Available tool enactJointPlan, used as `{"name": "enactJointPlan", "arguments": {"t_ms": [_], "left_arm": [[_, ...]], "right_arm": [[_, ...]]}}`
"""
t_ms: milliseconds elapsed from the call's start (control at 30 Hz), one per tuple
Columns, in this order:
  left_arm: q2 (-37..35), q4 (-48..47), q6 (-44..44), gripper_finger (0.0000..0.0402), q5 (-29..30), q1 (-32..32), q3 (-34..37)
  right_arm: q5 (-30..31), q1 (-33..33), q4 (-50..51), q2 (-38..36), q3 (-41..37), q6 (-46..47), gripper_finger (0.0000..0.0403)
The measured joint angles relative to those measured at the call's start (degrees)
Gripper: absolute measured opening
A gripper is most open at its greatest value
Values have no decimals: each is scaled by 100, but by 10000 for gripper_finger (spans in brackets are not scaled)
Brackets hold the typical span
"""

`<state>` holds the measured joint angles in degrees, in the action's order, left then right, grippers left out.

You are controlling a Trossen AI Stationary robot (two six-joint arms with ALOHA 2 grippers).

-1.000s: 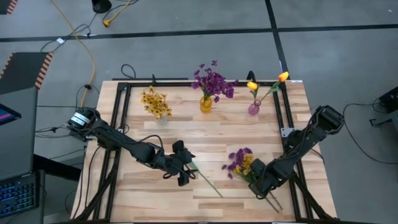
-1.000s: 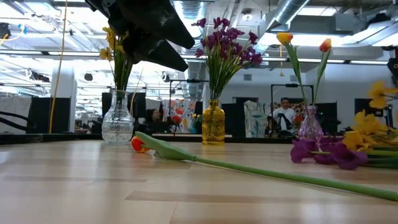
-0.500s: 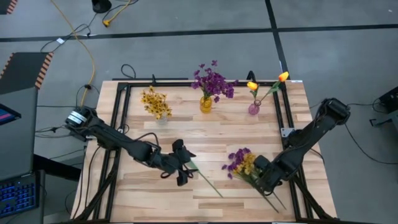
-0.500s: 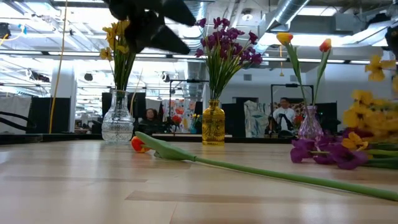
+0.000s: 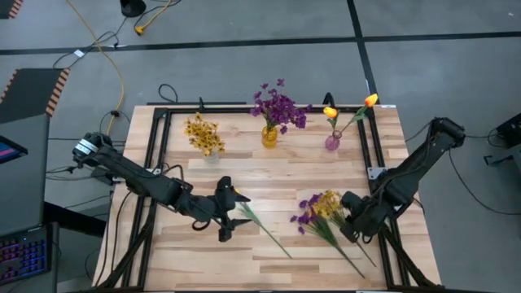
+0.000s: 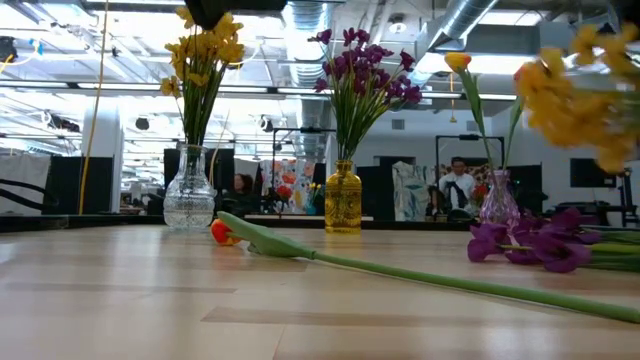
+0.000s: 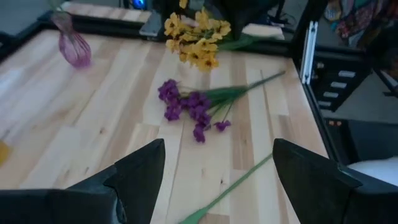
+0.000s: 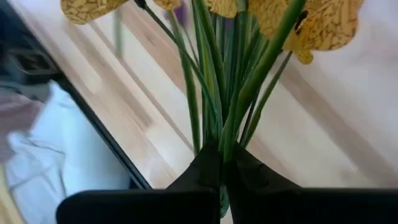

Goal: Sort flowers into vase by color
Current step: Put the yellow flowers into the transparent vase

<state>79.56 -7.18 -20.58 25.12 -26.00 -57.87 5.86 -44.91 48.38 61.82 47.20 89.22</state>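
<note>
My right gripper point(image 5: 348, 215) is shut on a bunch of yellow flowers point(image 5: 327, 202) held in the air at the table's right; its blossoms point(image 6: 578, 95) show high in the low view. A purple bunch point(image 5: 308, 213) lies flat on the table just beside it. A single orange tulip point(image 6: 222, 232) lies on its side near the table's middle, its long stem point(image 5: 267, 234) running toward the near edge. My left gripper point(image 5: 230, 216) hovers open above the tulip's blossom end, touching nothing. My right gripper pinches several green stems of the yellow bunch point(image 8: 219, 134) together between its two fingers, below the blossoms. The fingers slant downward from the table's right side. The bunch is lifted clear of the table, its blossoms ahead of the fingers, toward the table's left.
Three vases stand along the far edge: a clear one point(image 5: 210, 155) with yellow flowers, an amber one point(image 5: 269, 136) with purple flowers, a pink one point(image 5: 332, 142) with two tulips. A black frame point(image 5: 159, 138) rims the table. Bare wood lies at the near left.
My right gripper has risen with the yellow bunch, lifting it off the table and away from the purple bunch, which stays put. My left gripper has risen and drawn back a little toward the table's left, still open. The tulip has not moved.
</note>
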Motion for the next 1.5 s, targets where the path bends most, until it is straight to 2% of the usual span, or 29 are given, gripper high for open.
{"name": "enactJointPlan", "arguments": {"t_ms": [133, 233, 400, 633, 833, 1000, 1267, 1500], "left_arm": [[-161, 12, 11, 286, 246, -78, 0], [-211, 32, 0, 286, 411, -109, 0], [-179, 200, -2, 286, 561, -107, 0], [-169, 784, 241, 286, 630, -102, 0], [-169, 1456, 868, 286, 674, -91, 0], [-169, 2205, 1617, 286, 686, -85, 0], [-144, 2764, 2308, 286, 729, -42, 0], [320, 3340, 2438, 286, 708, 260, -5]], "right_arm": [[784, 4, -203, -299, 0, -569, 35], [1587, 4, -488, -453, 0, -1373, 34], [2792, 4, -1446, -606, 0, -3319, 36], [3576, 24, -2998, -636, 0, -6134, 37], [3638, 243, -3984, -634, 0, -8029, 37], [3632, 499, -4558, -627, 0, -8990, 38], [3571, 986, -4804, -622, 0, -9268, 38], [3146, 1356, -5155, -249, -2, -9271, 38]]}}
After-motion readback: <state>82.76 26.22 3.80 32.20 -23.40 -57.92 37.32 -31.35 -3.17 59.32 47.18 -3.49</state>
